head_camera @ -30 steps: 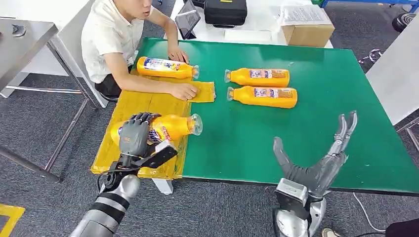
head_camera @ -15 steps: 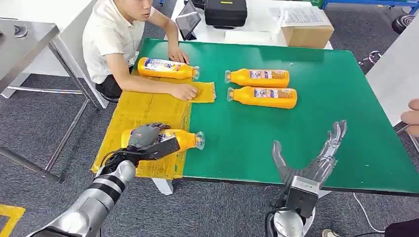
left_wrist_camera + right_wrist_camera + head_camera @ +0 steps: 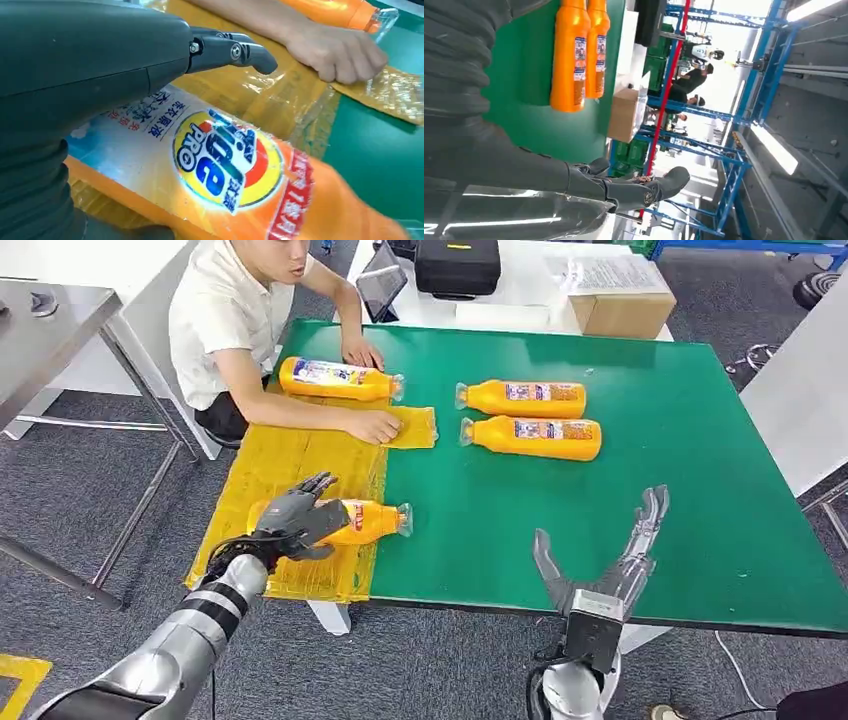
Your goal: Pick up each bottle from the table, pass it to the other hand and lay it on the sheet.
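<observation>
An orange bottle (image 3: 368, 522) lies on its side on the yellow sheet (image 3: 290, 455), its cap pointing right over the sheet's edge. My left hand (image 3: 295, 515) rests on its base end with the fingers (image 3: 235, 50) stretched out and lifted off the label (image 3: 225, 160). My right hand (image 3: 612, 558) hovers open at the table's front edge, fingers spread and holding nothing. A second bottle (image 3: 340, 378) lies at the far end of the sheet. Two more bottles (image 3: 522, 397) (image 3: 535, 436) lie side by side on the green table (image 3: 650, 490); they are also in the right wrist view (image 3: 569, 55) (image 3: 596, 47).
A person in a white shirt (image 3: 225, 320) sits at the table's far left, one hand (image 3: 372, 425) pressing on the sheet, the other (image 3: 358, 348) on the table. A tablet (image 3: 380, 285), a black case (image 3: 457, 262) and a cardboard box (image 3: 622, 308) stand behind the table.
My left hand has brought the bottle down flat onto the sheet and spread its fingers off it. My right hand has moved down, staying open near the front edge.
</observation>
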Controlling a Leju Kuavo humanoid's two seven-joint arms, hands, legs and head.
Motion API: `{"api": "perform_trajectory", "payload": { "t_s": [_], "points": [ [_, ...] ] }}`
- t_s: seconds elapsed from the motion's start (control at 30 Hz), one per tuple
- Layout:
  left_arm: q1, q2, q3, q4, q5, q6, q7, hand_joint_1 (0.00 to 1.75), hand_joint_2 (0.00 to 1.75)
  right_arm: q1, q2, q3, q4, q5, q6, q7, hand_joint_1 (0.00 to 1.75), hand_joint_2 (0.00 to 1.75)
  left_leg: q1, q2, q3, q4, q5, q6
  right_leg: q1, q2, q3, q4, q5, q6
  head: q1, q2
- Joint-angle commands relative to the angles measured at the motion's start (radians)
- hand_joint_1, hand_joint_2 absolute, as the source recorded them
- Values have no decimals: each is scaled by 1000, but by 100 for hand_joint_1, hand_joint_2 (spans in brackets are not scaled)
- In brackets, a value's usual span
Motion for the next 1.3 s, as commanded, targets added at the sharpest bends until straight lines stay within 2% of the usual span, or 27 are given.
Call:
{"api": "perform_trajectory", "payload": {
  "t_s": [0.03,0.17,0.2,0.3,0.47,0.77,0.83,0.93,0.97,1.03,1.1,1.2,1.23,1.27,1.3],
  "points": [
    [56,-30,64,-36,110,-52,-97,0,175,-28,-32,9,61,-12,3,0,0,175,1,1,3,-2,0,-1,0,1,3,-2,0,-1,0,0],
    [157,-59,41,-245,239,-106,-121,0,175,-12,-31,0,41,-5,3,0,0,175,1,0,3,-2,0,-2,0,0,4,-2,0,-1,0,0],
    [192,-62,23,-326,283,-99,-82,0,175,-5,-24,-15,40,0,3,0,0,175,0,0,3,-1,0,-1,0,1,3,-1,0,-1,0,0],
    [208,-64,3,-387,320,-100,-67,0,175,1,-25,-21,48,4,3,0,0,175,0,-1,1,0,0,-1,0,0,2,-1,-1,-1,0,0],
    [208,-64,3,-387,320,-100,-67,0,175,1,-25,-21,48,4,3,0,0,175,1,-1,-3,0,0,-1,0,-1,-3,-1,0,-1,0,0],
    [208,-64,3,-387,320,-100,-67,0,175,1,-25,-21,48,4,3,0,0,175,1,0,-3,0,0,-1,1,0,-3,-1,0,-1,0,0],
    [220,-65,-2,-437,372,-93,-80,0,175,4,-24,-30,57,7,3,0,0,175,1,-1,-1,-1,0,-2,1,0,-1,-1,-1,-1,0,0],
    [267,-82,-41,-567,409,28,-102,0,175,20,-17,-40,35,21,3,0,0,175,1,-1,-1,0,-1,-2,1,-1,-1,-1,-1,-2,0,0],
    [292,-87,-75,-635,385,132,-122,0,175,27,-14,-42,23,26,3,0,0,175,1,-1,-4,0,0,-1,1,-1,-3,-1,-1,-1,0,0],
    [331,-110,-71,-701,472,194,-118,0,175,35,0,-62,10,47,3,0,0,175,1,-3,-4,0,0,-1,0,-2,-3,0,-1,-1,0,0],
    [378,-111,-73,-779,553,343,-174,0,175,47,13,-84,-7,94,3,0,0,175,0,-1,-4,0,0,-1,0,-1,-4,0,-1,-1,0,0],
    [438,-114,-32,-873,661,484,-270,0,175,57,20,-146,20,261,3,0,0,175,1,0,-3,0,-1,-2,1,1,-2,-1,-2,-1,0,0],
    [466,-107,-22,-909,665,508,-291,0,175,53,4,-160,74,310,3,0,0,175,0,1,-4,0,-1,-1,0,1,-4,0,-1,-1,0,0],
    [505,-106,-5,-958,667,550,-332,0,175,33,-19,-203,205,399,3,0,0,175,1,2,-1,-1,-2,-2,1,2,-2,-1,-1,-2,0,0],
    [527,-99,-2,-985,674,551,-338,0,175,29,-33,-229,211,416,3,0,0,175,1,3,1,-2,-3,-3,1,3,0,-2,-2,-2,0,0]
  ]
}}
